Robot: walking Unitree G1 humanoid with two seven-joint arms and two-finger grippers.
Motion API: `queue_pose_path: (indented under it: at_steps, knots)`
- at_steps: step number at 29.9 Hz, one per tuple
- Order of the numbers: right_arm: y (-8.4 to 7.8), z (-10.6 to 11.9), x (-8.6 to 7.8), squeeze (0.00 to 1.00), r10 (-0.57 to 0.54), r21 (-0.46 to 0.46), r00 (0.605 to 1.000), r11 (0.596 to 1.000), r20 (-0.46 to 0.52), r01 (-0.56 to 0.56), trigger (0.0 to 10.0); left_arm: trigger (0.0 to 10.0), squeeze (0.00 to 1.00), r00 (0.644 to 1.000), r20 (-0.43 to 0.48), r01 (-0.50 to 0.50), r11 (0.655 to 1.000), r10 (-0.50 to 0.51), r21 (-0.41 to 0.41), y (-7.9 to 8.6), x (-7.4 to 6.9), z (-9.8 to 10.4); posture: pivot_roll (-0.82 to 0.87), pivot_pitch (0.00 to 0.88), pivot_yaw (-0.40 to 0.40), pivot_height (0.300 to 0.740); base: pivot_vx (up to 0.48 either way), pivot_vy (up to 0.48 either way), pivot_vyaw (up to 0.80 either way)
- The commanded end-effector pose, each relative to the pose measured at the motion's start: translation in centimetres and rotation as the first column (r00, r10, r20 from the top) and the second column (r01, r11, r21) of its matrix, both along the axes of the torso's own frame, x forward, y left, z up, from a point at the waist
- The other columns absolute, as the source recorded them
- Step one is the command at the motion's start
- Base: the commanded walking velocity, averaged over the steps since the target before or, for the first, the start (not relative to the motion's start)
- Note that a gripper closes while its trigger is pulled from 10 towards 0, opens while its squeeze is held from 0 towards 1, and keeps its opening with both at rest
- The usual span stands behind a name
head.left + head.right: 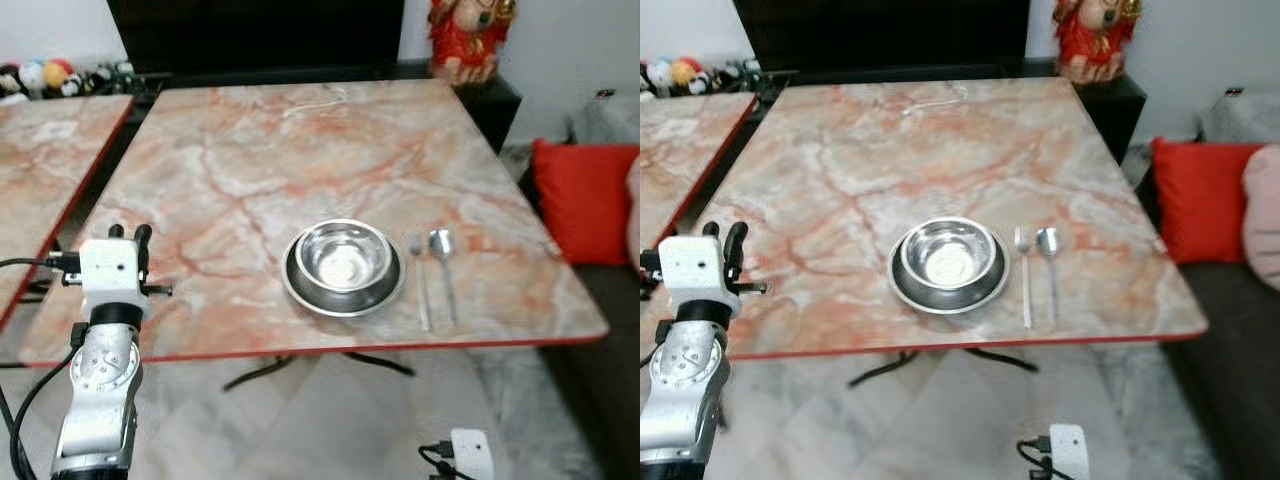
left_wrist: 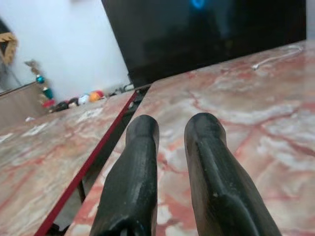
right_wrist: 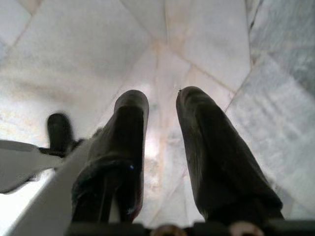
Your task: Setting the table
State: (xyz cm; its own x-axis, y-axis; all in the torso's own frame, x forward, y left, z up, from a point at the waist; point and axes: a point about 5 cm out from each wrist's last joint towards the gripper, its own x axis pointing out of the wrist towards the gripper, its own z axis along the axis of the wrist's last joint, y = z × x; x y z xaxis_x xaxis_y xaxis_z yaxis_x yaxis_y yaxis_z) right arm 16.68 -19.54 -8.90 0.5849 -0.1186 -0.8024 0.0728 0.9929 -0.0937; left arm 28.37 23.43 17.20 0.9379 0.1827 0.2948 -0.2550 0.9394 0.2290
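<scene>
A: Item one, the table (image 1: 230,170). Any markings?

B: No readable writing or brand on anything. Marble-pattern top, pink and grey, red edge. A second table (image 1: 45,160) of the same pattern stands just beside it on the robot's left.

A: Place setting?

B: Steel bowl (image 1: 344,256) sitting inside a darker steel plate (image 1: 310,294), near the front edge, right of centre. Fork (image 1: 421,280) just beside the plate on its right, spoon (image 1: 443,270) just beside the fork, both with handles toward the robot, apart from each other.

A: Left arm?

B: Raised, forearm upright, white wrist block on top. Left gripper (image 1: 131,234) hovers over the table's front left corner, fingers (image 2: 211,162) pointing forward across the top, slightly parted with a narrow gap, holding nothing.

A: Right arm?

B: Hanging low. Right gripper (image 3: 160,105) points down at the pale tiled floor (image 3: 88,44), fingers a little apart, nothing between them.

A: Surroundings?

B: Red figurine (image 1: 468,35) beyond the far right corner, red cushion (image 1: 585,200) on a dark sofa to the right, small toys (image 1: 55,76) at the far left.
</scene>
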Motion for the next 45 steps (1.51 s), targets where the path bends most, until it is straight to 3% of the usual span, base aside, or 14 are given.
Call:
queue_pose_path:
  at_steps: [1,11,16,45]
  knots:
    - [0.35,-0.01,0.08,0.0,-0.001,0.011,1.0,1.0,0.002,0.001,10.0,10.0,0.0,1.0,0.018,-0.018,1.0,0.018,0.008,0.51,-0.15,0.53,-0.03,0.093,0.022,0.74,0.0,0.48,0.0]
    - [0.46,0.07,0.25,0.0,0.028,0.013,1.0,1.0,0.011,-0.028,10.0,10.0,0.0,0.999,0.023,-0.033,0.999,0.033,0.007,0.79,-0.17,0.7,-0.03,0.102,0.021,0.74,0.0,0.48,0.0]
    - [0.44,0.02,0.18,0.0,0.019,0.018,1.0,1.0,0.006,-0.019,10.0,10.0,0.0,0.999,0.024,-0.038,0.999,0.038,0.007,0.92,-0.23,0.74,-0.02,0.104,0.022,0.74,0.0,0.48,0.7]
    - [0.41,0.01,0.13,0.0,0.009,0.021,1.0,1.0,0.005,-0.009,10.0,10.0,0.0,0.999,0.039,-0.015,1.0,0.014,0.013,1.05,-0.29,1.28,-0.02,0.113,0.025,0.74,0.0,0.48,0.0]
